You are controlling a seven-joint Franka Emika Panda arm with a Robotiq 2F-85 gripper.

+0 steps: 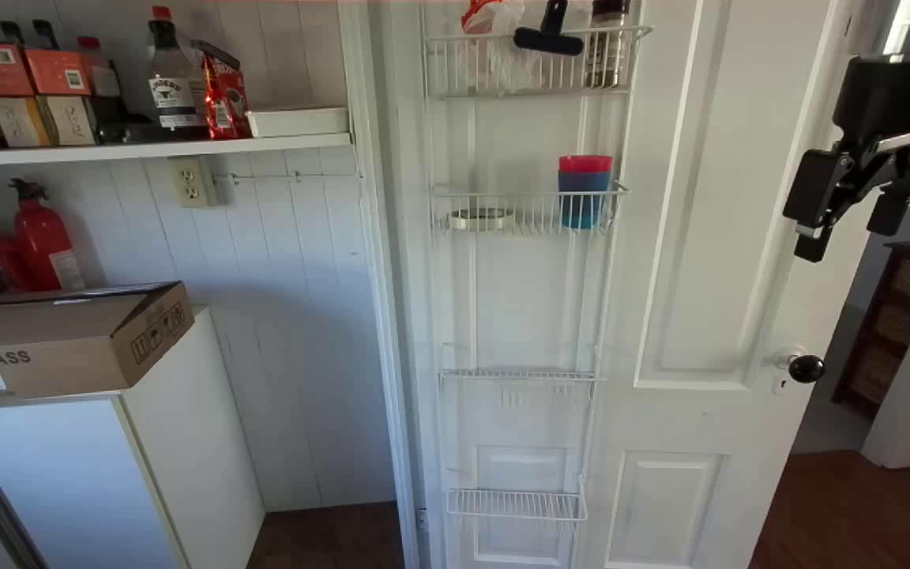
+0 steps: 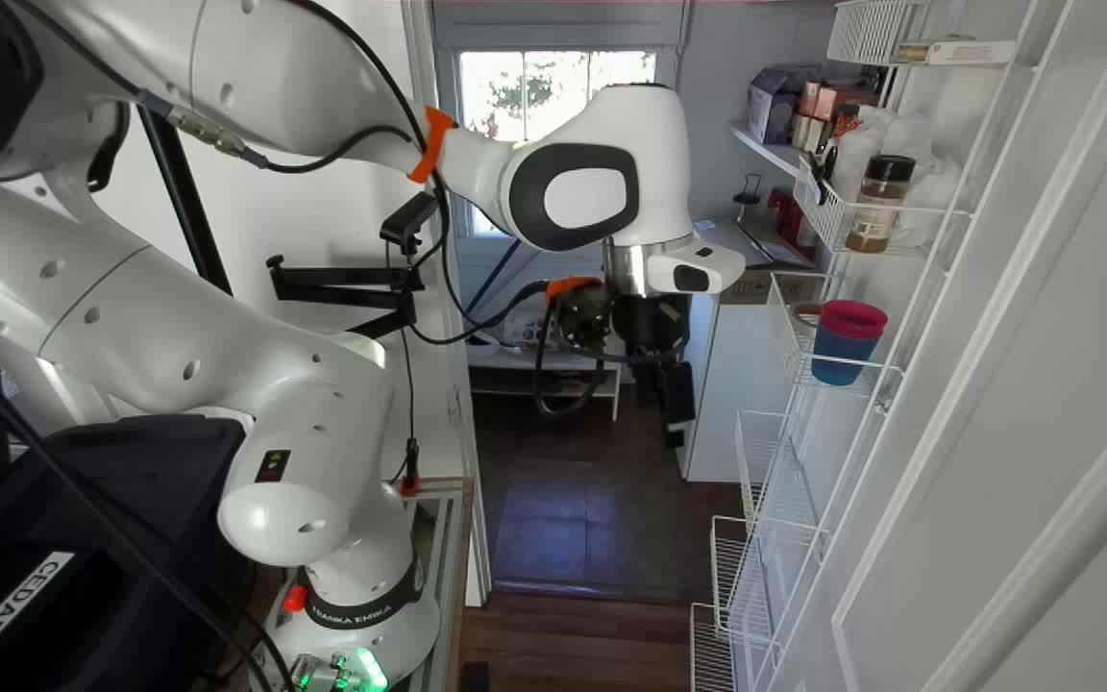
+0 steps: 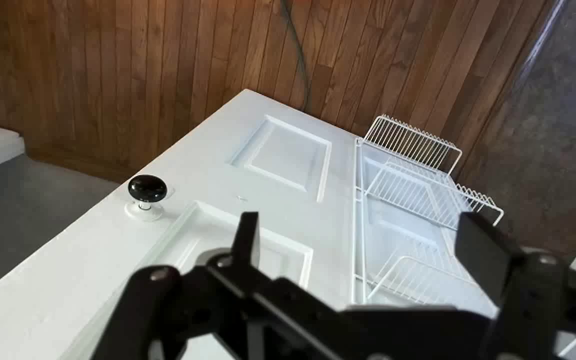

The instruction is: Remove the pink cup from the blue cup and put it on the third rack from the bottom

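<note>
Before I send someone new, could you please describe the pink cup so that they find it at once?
On the white panelled door is a tall white wire rack. In its basket with a low round item stands the blue cup. Nested inside is the pink cup, set apart by the bright pink showing above the blue.

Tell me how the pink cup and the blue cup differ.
The pink cup is bright pink, the blue cup plain blue. The pink cup nests inside the blue cup, only its upper part showing; the blue cup stands in the wire basket. Both are upright.
</note>
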